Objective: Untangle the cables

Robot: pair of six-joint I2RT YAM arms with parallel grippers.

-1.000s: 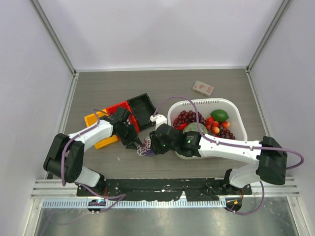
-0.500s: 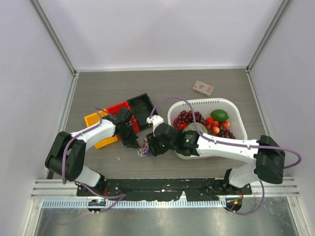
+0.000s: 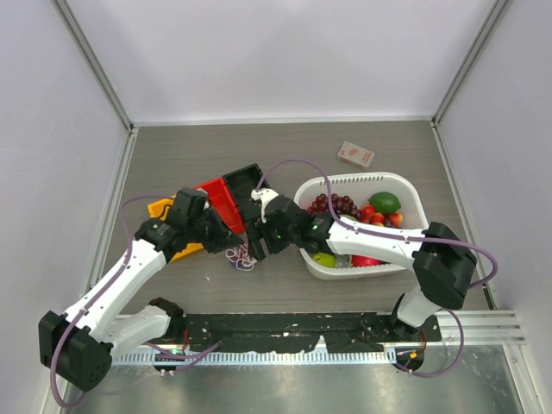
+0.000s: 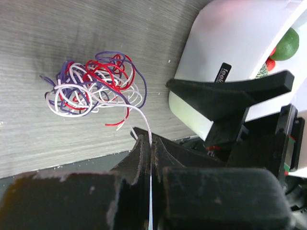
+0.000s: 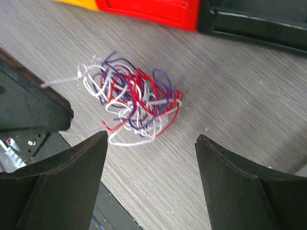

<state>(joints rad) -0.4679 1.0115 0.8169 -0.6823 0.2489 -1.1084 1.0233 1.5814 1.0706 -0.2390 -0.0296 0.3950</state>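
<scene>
Left wrist view: the tangle of thin white, red and dark purple cords [image 4: 93, 84] lies on the grey counter [image 4: 38, 28], at 11 o'clock from the left tool [image 4: 149, 143], which pinches one white strand [image 4: 136, 111]. The right tool [image 5: 151, 139] hangs spread above it. Untangling looks barely begun, with no cord freed

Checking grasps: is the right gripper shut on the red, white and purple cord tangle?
No, the right gripper stands wide open, both fingers clear of the red, white and purple cord tangle.

You will find one legible marking: a black label [image 4: 223, 72] on the white basket [image 4: 235, 33] wall, lettered "feeli", remainder cut off. Print on the small box [image 3: 355, 154] is unreadable.
</scene>
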